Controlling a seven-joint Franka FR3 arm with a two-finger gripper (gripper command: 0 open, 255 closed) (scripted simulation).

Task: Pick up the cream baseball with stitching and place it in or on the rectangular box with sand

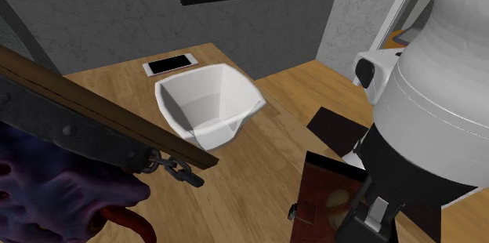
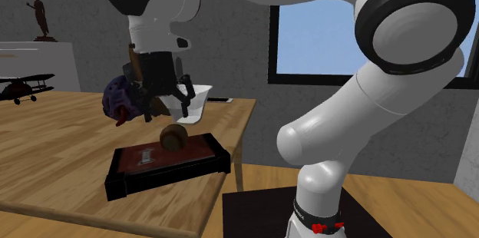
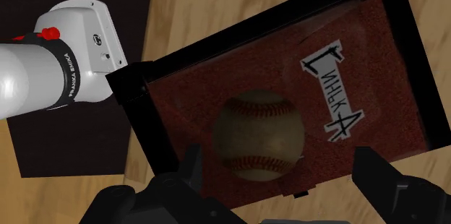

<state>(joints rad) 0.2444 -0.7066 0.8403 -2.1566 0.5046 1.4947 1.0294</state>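
My gripper (image 3: pixel 278 159) hangs open over the baseball (image 3: pixel 258 134) lying in the box (image 3: pixel 144 114); placing looks done, so lift clear next

baseball (image 3: pixel 258 134) lies inside the black box (image 3: pixel 148 114) (hand (image 3: pixel 280 156) splayed, not touching it)

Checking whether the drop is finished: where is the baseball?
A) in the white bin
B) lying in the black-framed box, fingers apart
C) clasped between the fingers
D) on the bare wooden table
B: the baseball lies on the reddish surface of the box, and the fingers of the gripper stand apart, clear of it.
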